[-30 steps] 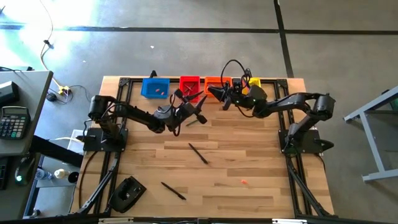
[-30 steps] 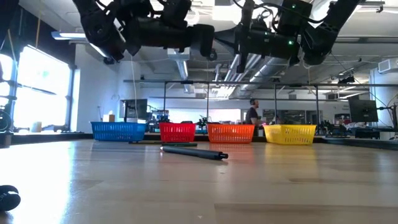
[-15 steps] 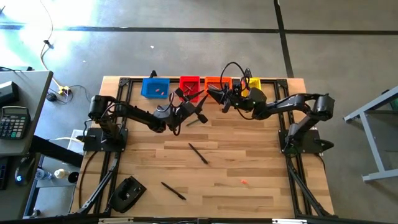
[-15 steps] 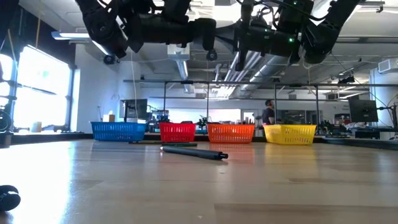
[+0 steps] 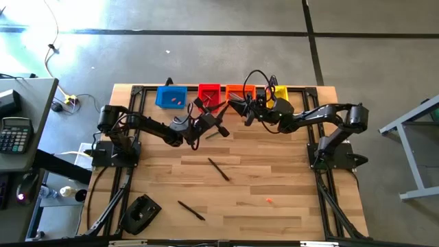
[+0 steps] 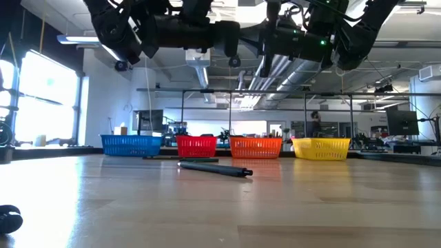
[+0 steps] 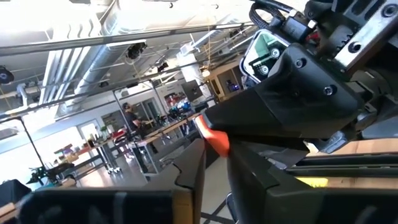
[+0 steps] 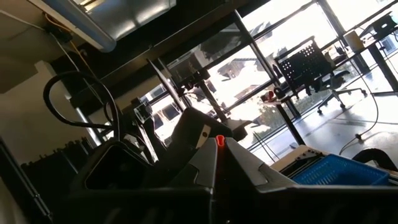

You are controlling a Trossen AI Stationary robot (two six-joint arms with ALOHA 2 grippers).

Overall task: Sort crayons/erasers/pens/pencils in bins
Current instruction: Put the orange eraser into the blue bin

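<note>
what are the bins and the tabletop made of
The blue bin, red bin, orange bin and yellow bin look like moulded plastic: bright uniform colour and fine latticed walls that light passes through. The tabletop looks like wood planks with a smooth finish, possibly laminate: pale brown boards with grain, staggered joints and a soft sheen in the low view.

Grey concrete floor (image 5: 206,48), bright windows (image 6: 41,103)
</note>
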